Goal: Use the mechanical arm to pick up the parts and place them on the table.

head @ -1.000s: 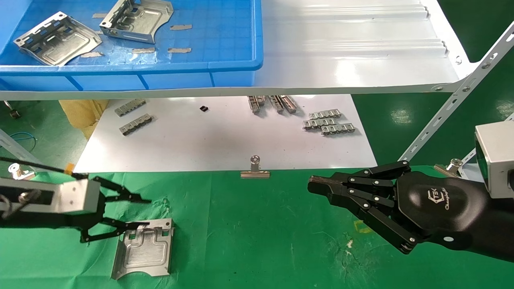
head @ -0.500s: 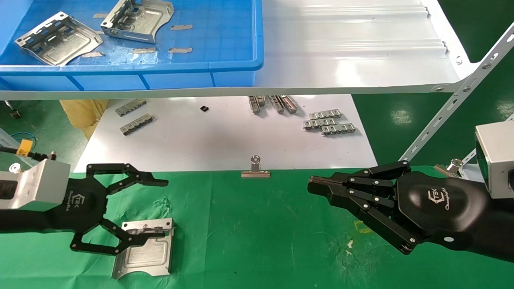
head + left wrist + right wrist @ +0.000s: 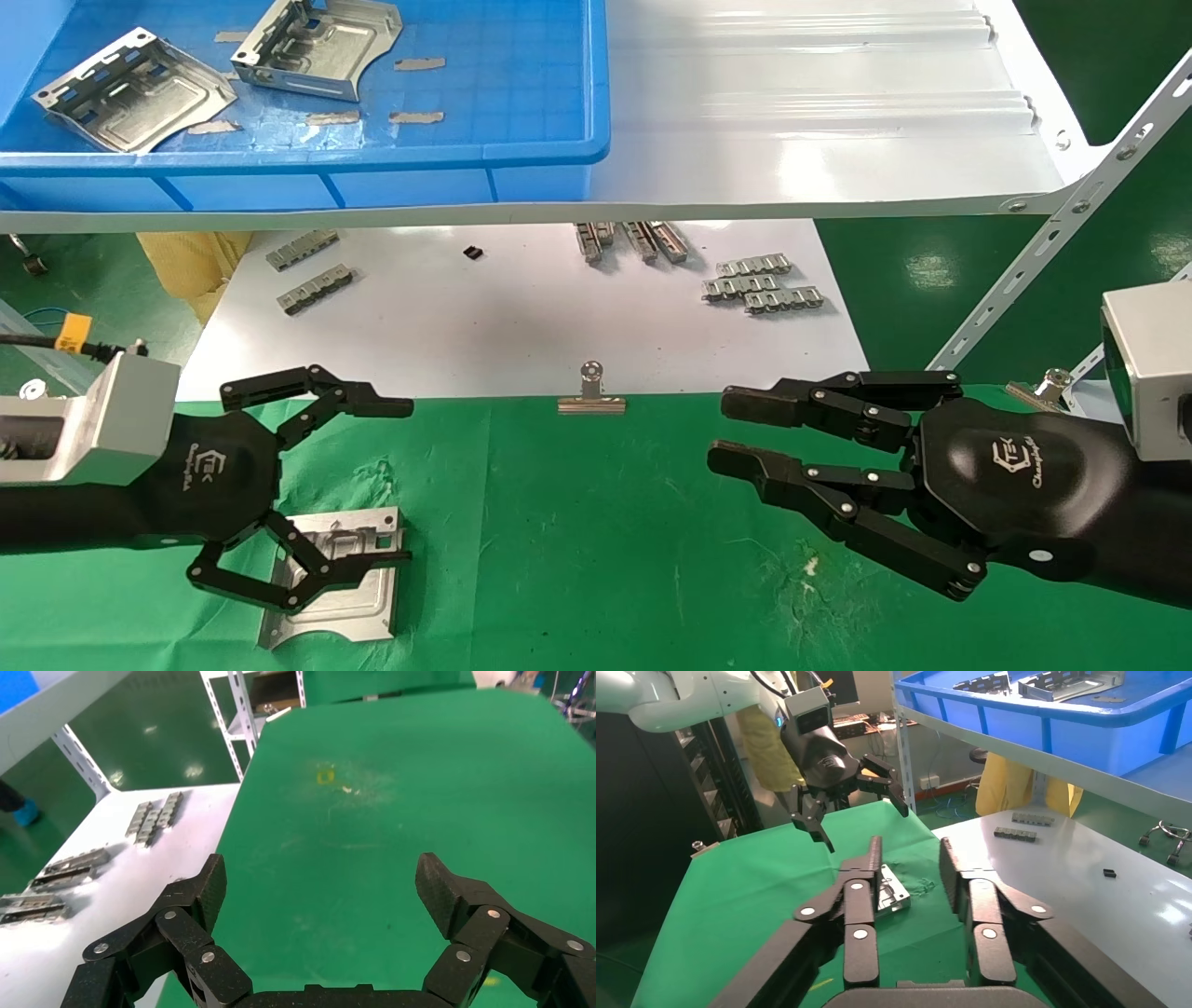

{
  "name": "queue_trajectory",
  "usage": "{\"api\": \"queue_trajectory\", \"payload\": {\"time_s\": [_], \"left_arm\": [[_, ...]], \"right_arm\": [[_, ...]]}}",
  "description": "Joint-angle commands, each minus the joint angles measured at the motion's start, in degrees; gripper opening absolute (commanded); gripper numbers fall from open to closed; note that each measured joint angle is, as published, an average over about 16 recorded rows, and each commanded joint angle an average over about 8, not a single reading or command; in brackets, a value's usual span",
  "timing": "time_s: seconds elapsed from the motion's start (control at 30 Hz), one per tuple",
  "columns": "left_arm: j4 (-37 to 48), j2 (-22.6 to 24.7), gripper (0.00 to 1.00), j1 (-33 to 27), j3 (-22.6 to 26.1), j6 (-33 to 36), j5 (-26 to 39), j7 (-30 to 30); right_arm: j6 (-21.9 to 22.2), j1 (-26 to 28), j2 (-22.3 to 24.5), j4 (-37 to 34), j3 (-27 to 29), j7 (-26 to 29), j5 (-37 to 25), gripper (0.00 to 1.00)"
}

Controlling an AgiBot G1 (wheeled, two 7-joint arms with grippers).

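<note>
One silvery part (image 3: pixel 349 601) lies flat on the green table (image 3: pixel 577 540) at the near left. My left gripper (image 3: pixel 408 482) is open wide and empty just above it, with its lower fingers (image 3: pixel 372 559) over the part's far edge. The left wrist view shows the left gripper (image 3: pixel 323 881) with only green cloth between its fingers. My right gripper (image 3: pixel 719 430) hovers over the table at the right, slightly open and empty. The right wrist view shows the right gripper (image 3: pixel 909 853), the part (image 3: pixel 891 890) beyond it, and the left gripper (image 3: pixel 862 822). Two more parts (image 3: pixel 130 89) (image 3: pixel 317 42) lie in the blue bin.
The blue bin (image 3: pixel 549 154) stands on a glossy white shelf (image 3: pixel 819 140) above the table. A white sheet (image 3: pixel 521 326) behind the cloth holds segmented strips (image 3: pixel 764 284) and a binder clip (image 3: pixel 591 396). A slanted shelf strut (image 3: pixel 1052 233) runs at the right.
My left gripper turned its back upward, shifted slightly right and stayed open over the part. My right gripper's fingers spread apart from a closed bunch.
</note>
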Motion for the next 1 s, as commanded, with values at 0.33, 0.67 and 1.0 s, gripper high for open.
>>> {"api": "queue_trajectory", "payload": {"time_s": [0.33,0.67,1.0], "left_arm": [[-6.76,-0.6,1.0,6.05,-6.97,-1.07,-1.86,-6.17],[-12.92,-1.15,1.0,11.56,-13.31,-2.05,-3.56,-11.79],[-19.07,-1.69,1.0,17.06,-19.66,-3.03,-5.25,-17.41]], "right_arm": [[0.0,0.0,0.0,0.0,0.0,0.0,0.0,1.0],[0.0,0.0,0.0,0.0,0.0,0.0,0.0,1.0],[0.0,0.0,0.0,0.0,0.0,0.0,0.0,1.0]]}}
